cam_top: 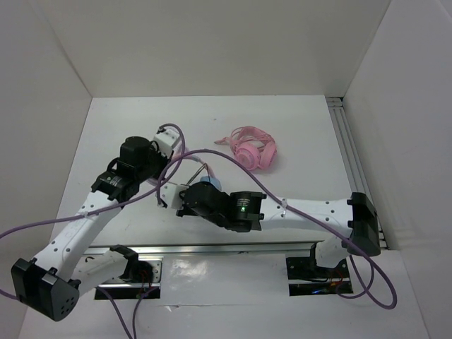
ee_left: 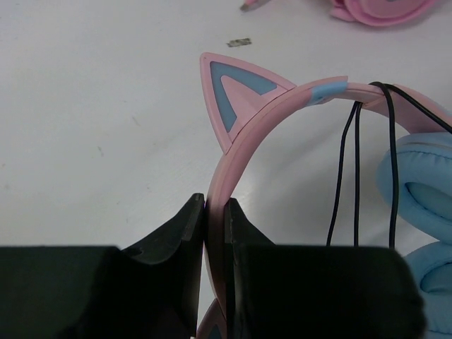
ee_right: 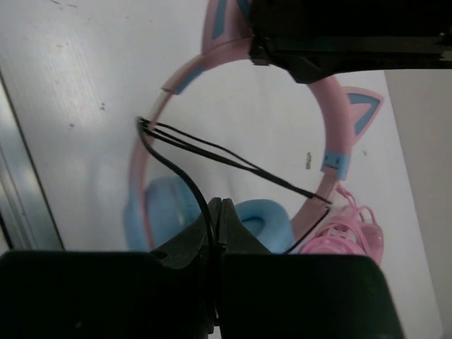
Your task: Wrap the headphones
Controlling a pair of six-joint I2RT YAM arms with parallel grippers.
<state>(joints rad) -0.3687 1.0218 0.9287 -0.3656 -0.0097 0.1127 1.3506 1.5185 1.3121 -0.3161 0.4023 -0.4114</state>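
The headphones, with light blue ear cups (ee_left: 420, 176) and a pink cat-ear headband (ee_left: 240, 141), are held above the table between both arms; a blue cup shows in the top view (cam_top: 210, 183). My left gripper (ee_left: 215, 205) is shut on the headband's side below a cat ear (ee_left: 233, 92). The thin black cable (ee_left: 355, 162) runs in a few strands over the headband. My right gripper (ee_right: 217, 206) is shut on the black cable (ee_right: 176, 166), which leads up to the headband (ee_right: 332, 120). In the top view the left gripper (cam_top: 175, 157) and right gripper (cam_top: 183, 196) sit close together.
The all-pink headphones (cam_top: 253, 151) with a coiled pink cable lie on the table behind and right of the grippers; they also show in the right wrist view (ee_right: 346, 236). A metal rail (cam_top: 346, 141) runs along the right side. White walls enclose the table.
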